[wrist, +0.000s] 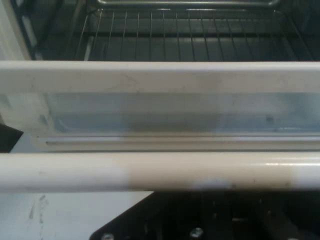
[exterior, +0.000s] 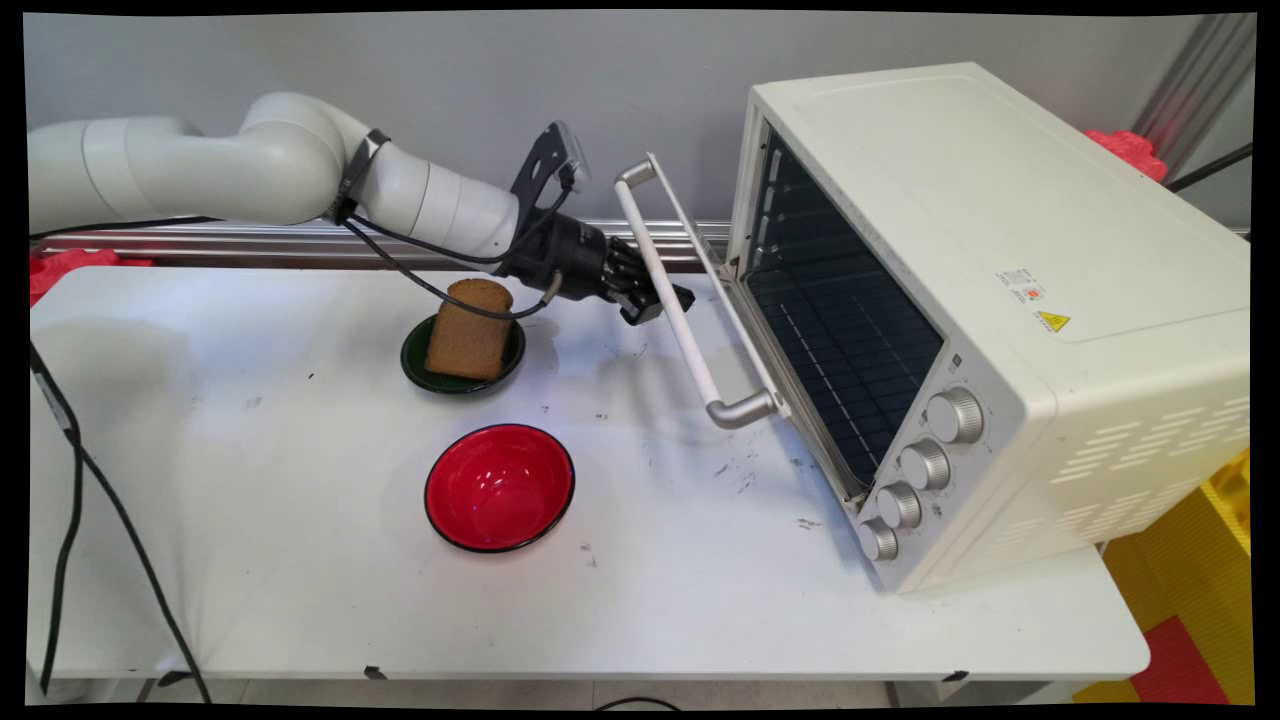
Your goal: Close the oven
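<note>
Main view showed the gripper (exterior: pixel 655 298) at the white handle bar (exterior: pixel 668 290) of the toaster oven's (exterior: pixel 1000 300) door (exterior: pixel 745 340) — hanging partly open, wire rack visible inside. The jaws were shut, not clasping the bar. In front of the arm, bread (exterior: pixel 468 330) stood on a dark plate (exterior: pixel 415 365) — a red bowl (exterior: pixel 499 487) lay nearer.

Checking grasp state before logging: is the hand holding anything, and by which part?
The black two-finger hand sits at the white bar handle of the cream toaster oven's half-open door, around mid-length. It is shut and holds nothing.
</note>
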